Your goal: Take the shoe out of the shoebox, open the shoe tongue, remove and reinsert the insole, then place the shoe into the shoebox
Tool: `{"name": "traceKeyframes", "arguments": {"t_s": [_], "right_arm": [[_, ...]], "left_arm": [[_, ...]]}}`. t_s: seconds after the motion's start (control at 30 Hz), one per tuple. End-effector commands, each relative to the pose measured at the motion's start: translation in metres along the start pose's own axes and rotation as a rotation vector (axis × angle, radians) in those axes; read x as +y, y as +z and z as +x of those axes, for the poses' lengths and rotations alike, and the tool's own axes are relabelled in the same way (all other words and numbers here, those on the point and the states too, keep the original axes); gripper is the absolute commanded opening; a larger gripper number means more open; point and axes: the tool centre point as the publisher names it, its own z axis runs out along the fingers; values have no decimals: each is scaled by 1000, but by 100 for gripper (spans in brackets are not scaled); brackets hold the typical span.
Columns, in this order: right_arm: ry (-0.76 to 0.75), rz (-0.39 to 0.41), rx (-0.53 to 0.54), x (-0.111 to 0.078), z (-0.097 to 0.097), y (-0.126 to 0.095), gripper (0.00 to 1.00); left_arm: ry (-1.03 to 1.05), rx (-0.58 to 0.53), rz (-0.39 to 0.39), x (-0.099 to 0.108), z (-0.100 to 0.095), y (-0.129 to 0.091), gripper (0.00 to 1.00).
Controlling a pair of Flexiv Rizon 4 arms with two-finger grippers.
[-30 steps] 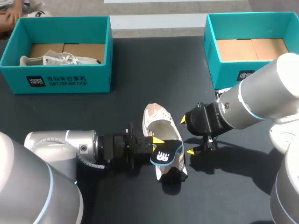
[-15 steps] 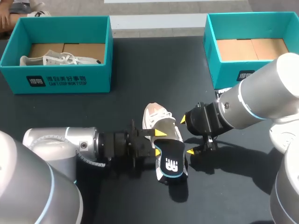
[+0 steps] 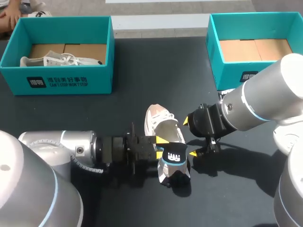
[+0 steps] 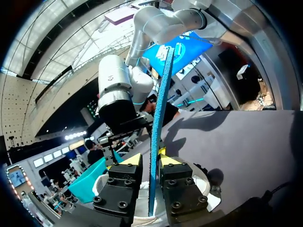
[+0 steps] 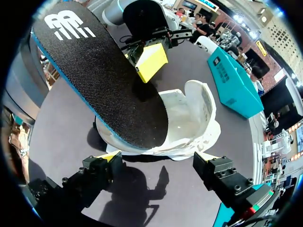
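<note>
A white shoe (image 3: 162, 126) (image 5: 187, 120) lies on the black table, toe pointing to the far side. Its black insole (image 3: 173, 158) (image 5: 94, 80), edged in blue, stands tilted over the heel. My left gripper (image 3: 162, 146) (image 4: 150, 161) comes in from the left and is shut on the insole's thin blue edge (image 4: 157, 123), one yellow tip on each side. To the shoe's right, my right gripper (image 3: 190, 137) (image 5: 157, 157) is open, its fingers spread beside the shoe and touching nothing.
A teal shoebox (image 3: 71, 81) at the far left holds another white shoe (image 3: 61, 60). A second teal shoebox (image 3: 232, 75) at the far right shows only its cardboard bottom. Dark tabletop lies between the boxes and the shoe.
Half a second ago the left fingers stood wider and the insole sagged lower over the heel. They have closed on it again and it stands steeper. The right arm has kept still.
</note>
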Motion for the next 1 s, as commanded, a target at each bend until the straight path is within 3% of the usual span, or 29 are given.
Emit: {"name": "traceKeyframes", "arguments": {"t_s": [0.03, 0.7, 0.9, 0.93, 0.97, 1.0], "right_arm": [[0, -1, -1, 0, 1, 0, 100], [0, -1, -1, 0, 1, 0, 100], [0, -1, -1, 0, 1, 0, 100], [0, -1, -1, 0, 1, 0, 100], [0, -1, -1, 0, 1, 0, 100], [0, -1, -1, 0, 1, 0, 100]], "left_arm": [[-6, 12, -3, 0, 6, 3, 0], [-25, -8, -121, 66, 4, -2, 0], [-34, -31, -141, 73, 4, -4, 0], [-35, -33, -141, 71, 4, -5, 2], [-35, -38, -137, 68, 3, -5, 29], [-33, -38, -131, 65, 3, -5, 43]]}}
